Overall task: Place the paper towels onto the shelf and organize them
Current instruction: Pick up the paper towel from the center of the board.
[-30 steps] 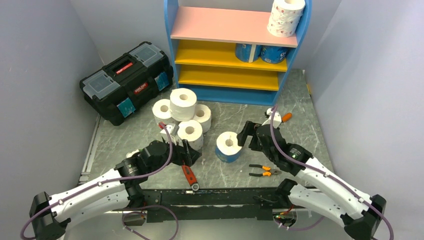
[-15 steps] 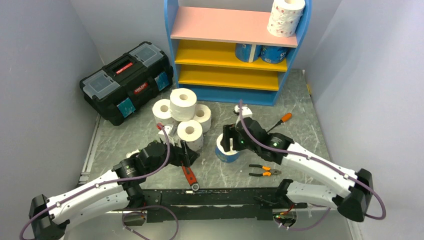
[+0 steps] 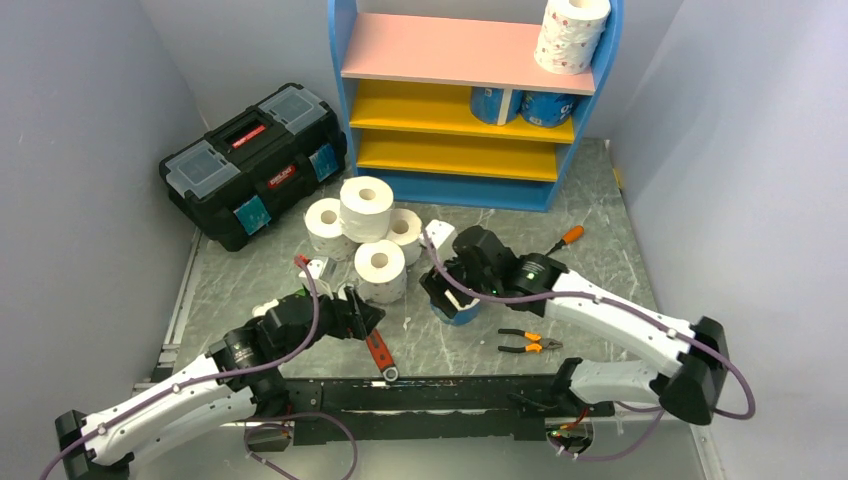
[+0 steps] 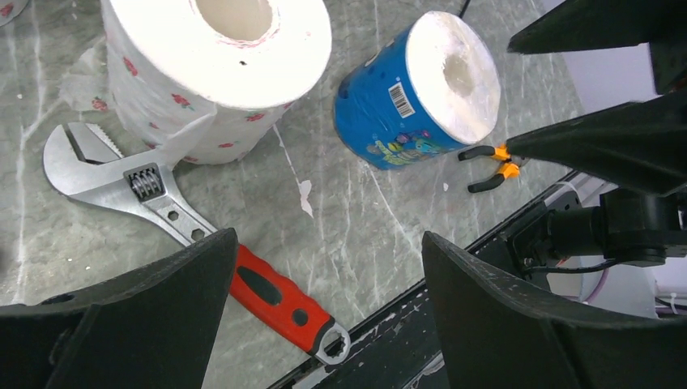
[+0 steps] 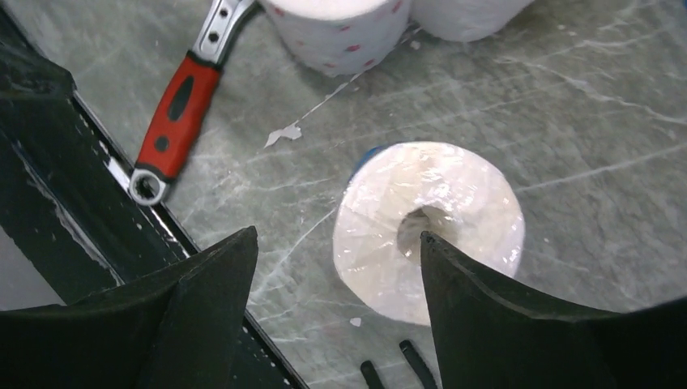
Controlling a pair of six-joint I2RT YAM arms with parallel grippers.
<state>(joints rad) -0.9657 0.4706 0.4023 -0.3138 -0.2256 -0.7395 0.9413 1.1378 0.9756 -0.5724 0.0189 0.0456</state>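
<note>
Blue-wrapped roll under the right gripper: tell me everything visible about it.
The blue-wrapped roll is a white paper roll in a blue printed wrapper with a barcode, clear film puckered over its top end and hollow core. It stands upright on the grey marbled table, apart from the pink-dotted roll. The right gripper hovers open above; contact is unclear.

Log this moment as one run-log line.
right claw: open over blue-wrapped roll, not gripping | left claw: open, empty | shelf: holds three rolls
</note>
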